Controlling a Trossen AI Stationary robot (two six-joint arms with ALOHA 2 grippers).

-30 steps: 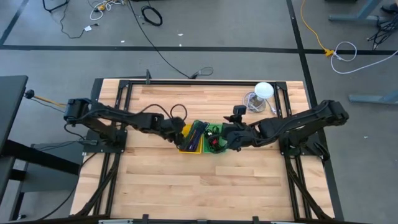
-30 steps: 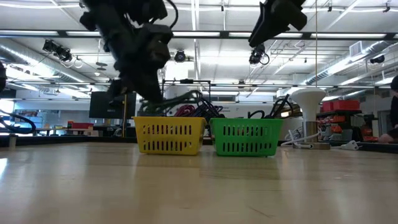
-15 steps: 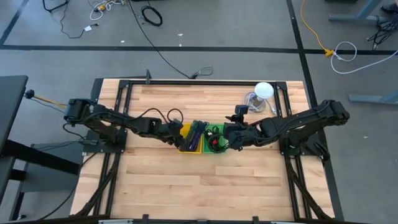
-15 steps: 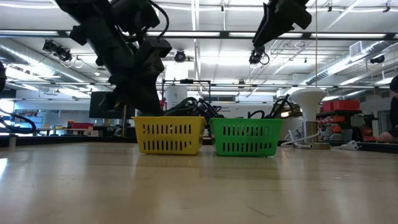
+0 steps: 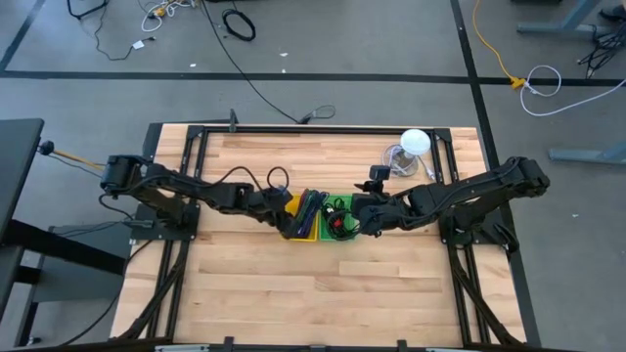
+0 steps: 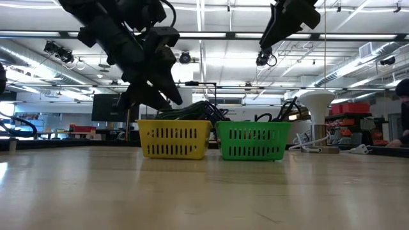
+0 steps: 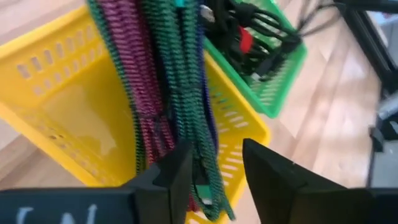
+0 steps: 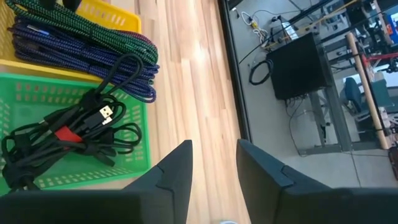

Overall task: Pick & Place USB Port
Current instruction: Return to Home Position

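Green charger cable point(image 7: 186, 93), braided, lies in the yellow basket point(image 7: 50, 87) mid-worktop beside a maroon cable point(image 7: 134, 81). Both my wrist views show that weave, with the left gripper point(image 7: 214, 149) spread apart just above it. My right wrist view shows black cables point(image 8: 56, 140) with a red band inside the green basket point(image 8: 81, 177), the right gripper point(image 8: 213, 144) parted and empty nearby.

Wooden table, two baskets at its middle

Your light wood table point(image 5: 323, 293) carries a yellow basket point(image 6: 174, 139) and a green basket point(image 6: 252, 141) side by side at its centre, the yellow one toward the left edge. Near the back right corner you have a white dome lamp point(image 5: 416, 142), with its white cord point(image 5: 396, 158) just beside it.
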